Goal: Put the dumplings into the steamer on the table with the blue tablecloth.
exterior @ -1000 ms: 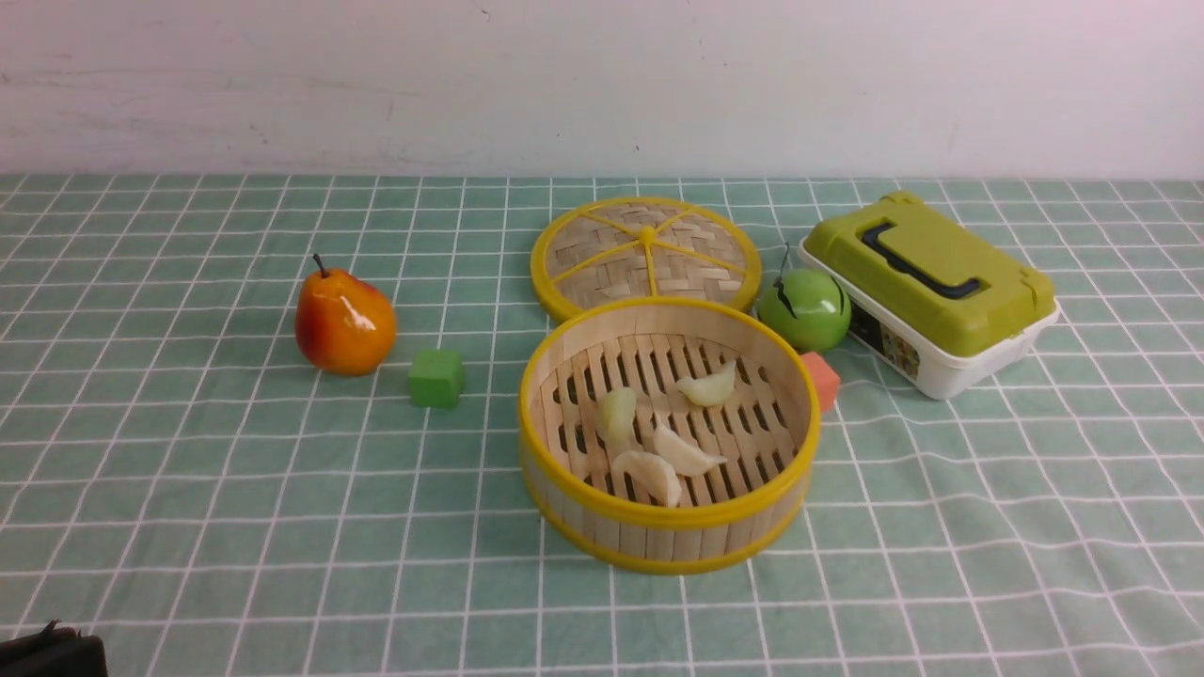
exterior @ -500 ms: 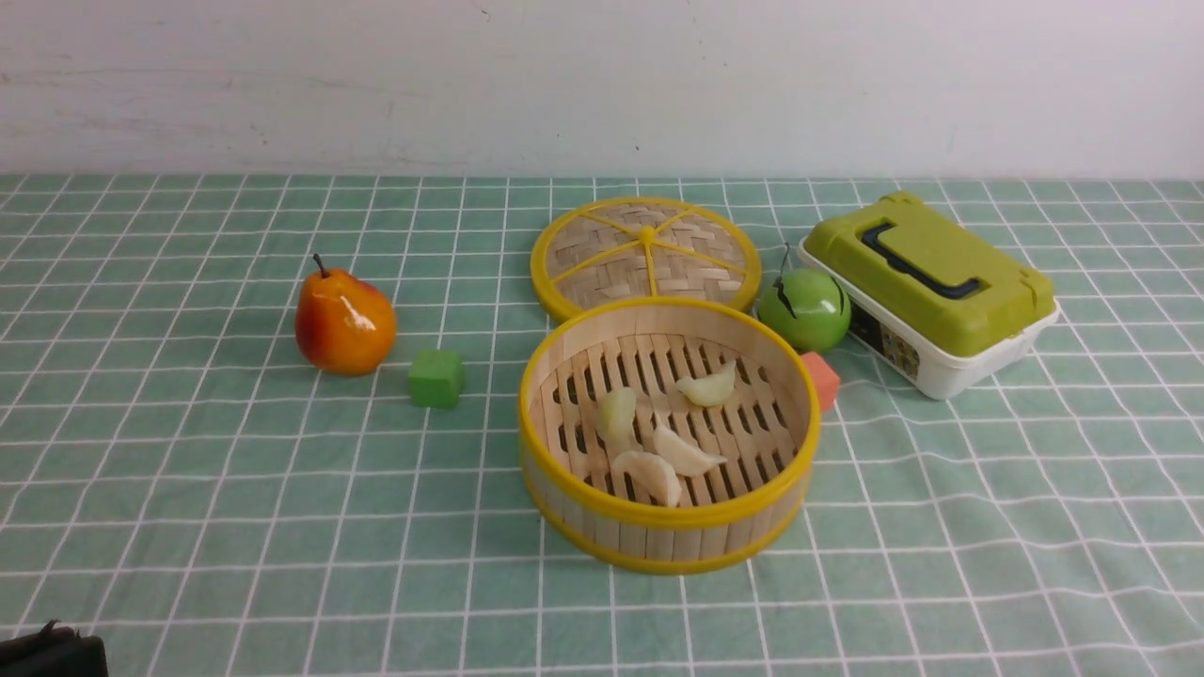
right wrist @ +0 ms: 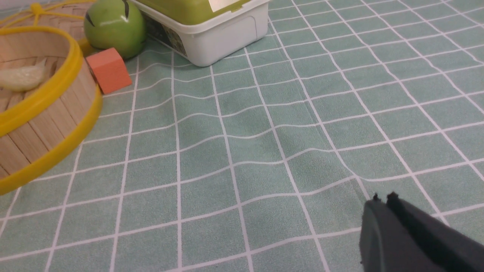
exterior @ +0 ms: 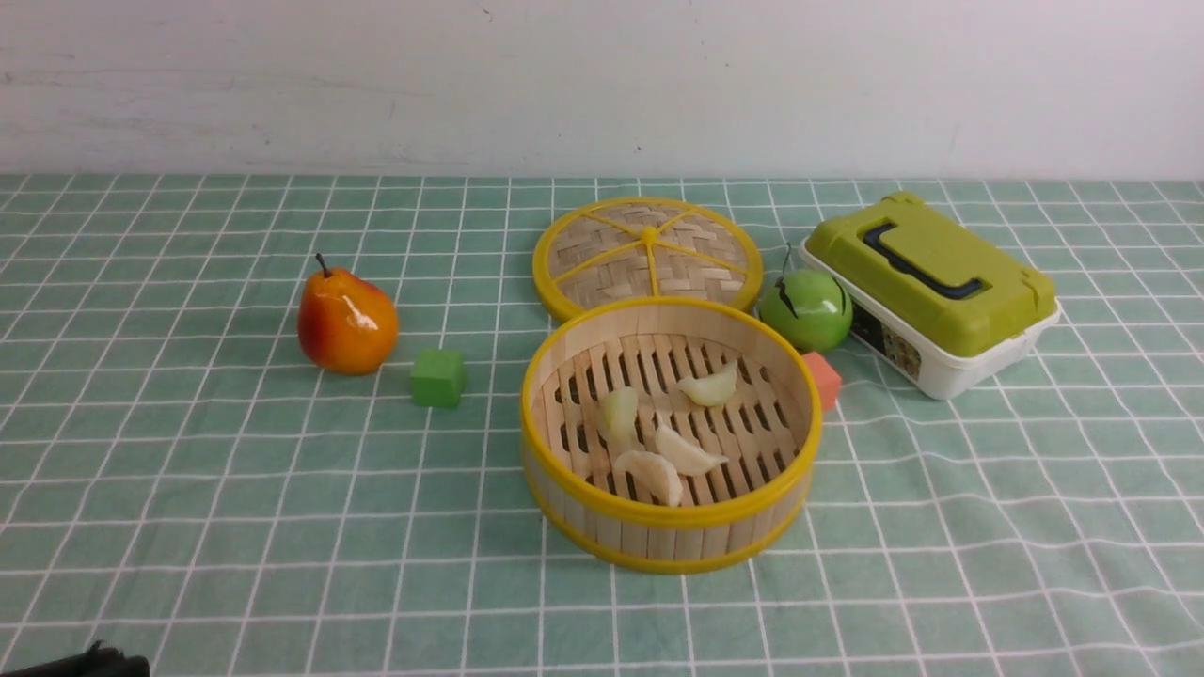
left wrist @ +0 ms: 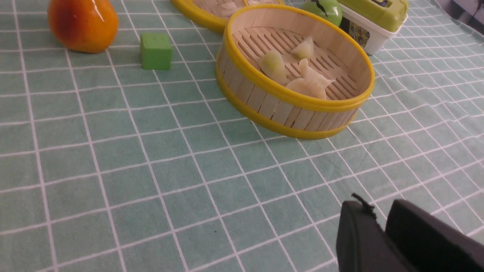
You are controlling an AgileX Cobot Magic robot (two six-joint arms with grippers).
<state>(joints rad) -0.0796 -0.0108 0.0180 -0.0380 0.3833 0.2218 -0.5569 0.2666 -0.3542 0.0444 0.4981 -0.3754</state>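
At the bottom left corner of the front view a sliver of the left gripper [exterior: 89, 661] pokes in; in its own wrist view the left gripper's two dark fingers [left wrist: 359, 234] sit slightly apart with nothing between them. The right gripper [right wrist: 382, 198] shows only in its wrist view, low at the right, its jaws closed and holding nothing, above the blue tablecloth [exterior: 235, 527], which is wrinkled on the right side of the table [exterior: 1035, 564].

Just right of centre in the front view stands the steamer [exterior: 670, 541], and all four dumplings [exterior: 673, 449] lie on its slatted floor, three clustered toward the near side and one farther back. Left of it sit a green cube [exterior: 438, 378] and, farther left, an orange pear [exterior: 347, 322]. An orange cube [exterior: 825, 379] touches the steamer's right wall. Behind are a green apple [exterior: 805, 310], the woven lid [exterior: 647, 256] lying flat, and, at the right, a green-lidded white box [exterior: 931, 291].
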